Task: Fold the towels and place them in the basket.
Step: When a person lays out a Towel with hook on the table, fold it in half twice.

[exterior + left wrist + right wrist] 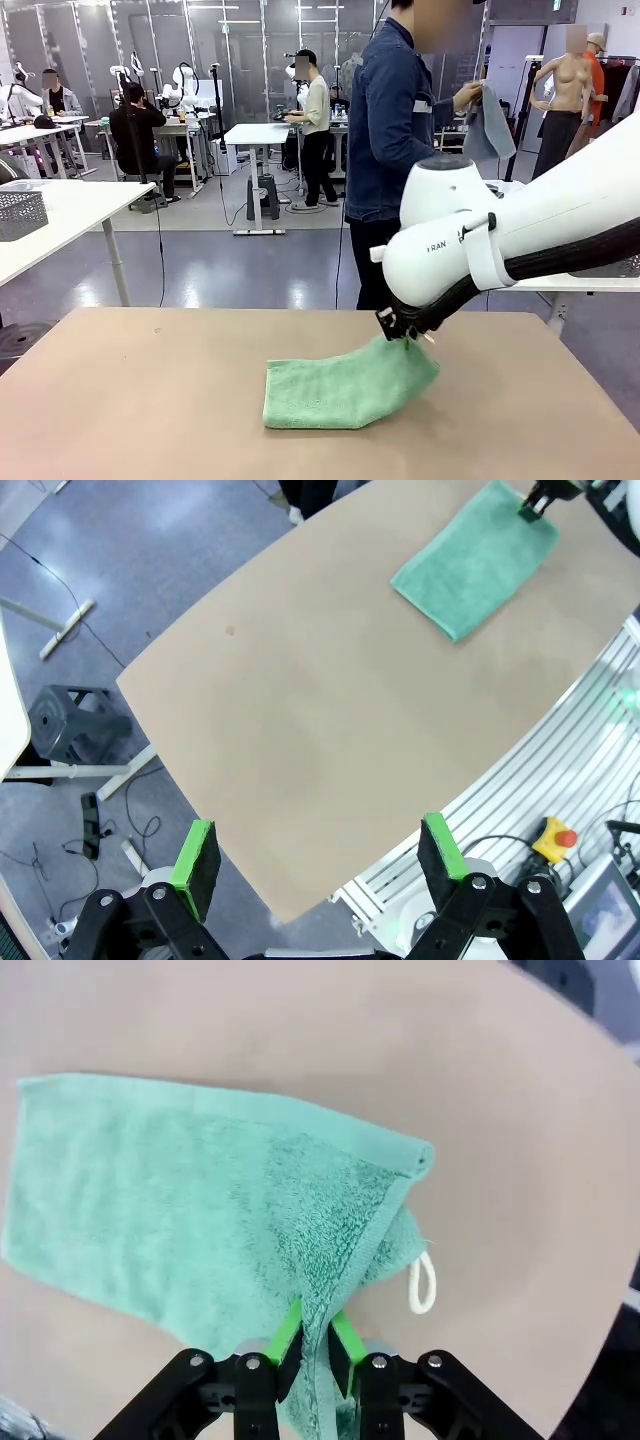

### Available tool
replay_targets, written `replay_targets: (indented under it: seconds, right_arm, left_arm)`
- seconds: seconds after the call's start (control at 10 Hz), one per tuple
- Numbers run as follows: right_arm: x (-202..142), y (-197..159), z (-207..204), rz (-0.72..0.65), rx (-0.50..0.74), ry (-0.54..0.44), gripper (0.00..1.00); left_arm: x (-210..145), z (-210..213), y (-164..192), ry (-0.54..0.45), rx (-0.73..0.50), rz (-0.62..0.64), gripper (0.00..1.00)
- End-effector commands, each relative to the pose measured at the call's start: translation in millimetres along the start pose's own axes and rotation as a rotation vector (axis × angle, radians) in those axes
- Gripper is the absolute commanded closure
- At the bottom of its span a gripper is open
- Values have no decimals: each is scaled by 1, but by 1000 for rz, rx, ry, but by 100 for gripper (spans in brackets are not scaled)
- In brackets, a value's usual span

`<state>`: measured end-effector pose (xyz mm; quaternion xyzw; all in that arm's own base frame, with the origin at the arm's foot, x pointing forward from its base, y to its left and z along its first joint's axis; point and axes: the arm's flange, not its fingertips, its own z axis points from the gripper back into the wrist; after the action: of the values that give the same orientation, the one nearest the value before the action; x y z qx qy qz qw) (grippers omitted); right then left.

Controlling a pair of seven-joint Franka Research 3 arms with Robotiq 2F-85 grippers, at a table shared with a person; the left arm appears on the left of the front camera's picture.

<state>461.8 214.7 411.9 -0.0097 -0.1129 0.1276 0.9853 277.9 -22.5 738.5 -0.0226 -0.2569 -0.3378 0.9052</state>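
right gripper point(312, 1338) pinching the green terry towel point(335, 398) at its right edge, left gripper point(318, 852) spread wide: best carry that edge low leftward, aligning edges.

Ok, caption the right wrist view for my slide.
Right gripper pinches an edge of the green towel near its white loop, on the tan table.

I see the green towel point(345, 390) folded on the table point(150, 400), right of middle, flat except its right end, which is raised and pinched in the right gripper point(315, 1335), its white loop point(422, 1285) dangling. A grey towel point(488, 128) hangs beyond the far edge.
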Motion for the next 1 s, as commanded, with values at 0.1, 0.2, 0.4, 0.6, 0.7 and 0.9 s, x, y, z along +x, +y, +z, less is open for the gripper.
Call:
replay_targets:
  seconds: [0.1,0.2,0.4,0.6,0.7,0.9]
  right_arm:
    - [21,54,26,109,-41,-35,100]
    - [30,75,29,135,-15,-23,100]
    - [46,115,28,157,21,16,100]
    - [59,148,10,179,44,102,100]
    - [67,158,-1,179,53,148,100]
    - [75,178,-24,209,89,212,100]
  left_arm:
    - [-3,-2,-1,-5,2,-20,0]
    - [-3,-2,-1,-5,2,-20,0]
    - [-3,-2,-1,-5,2,-20,0]
    - [-3,-2,-1,-5,2,-20,0]
    - [-3,-2,-1,-5,2,-20,0]
    - [-3,-2,-1,-5,2,-20,0]
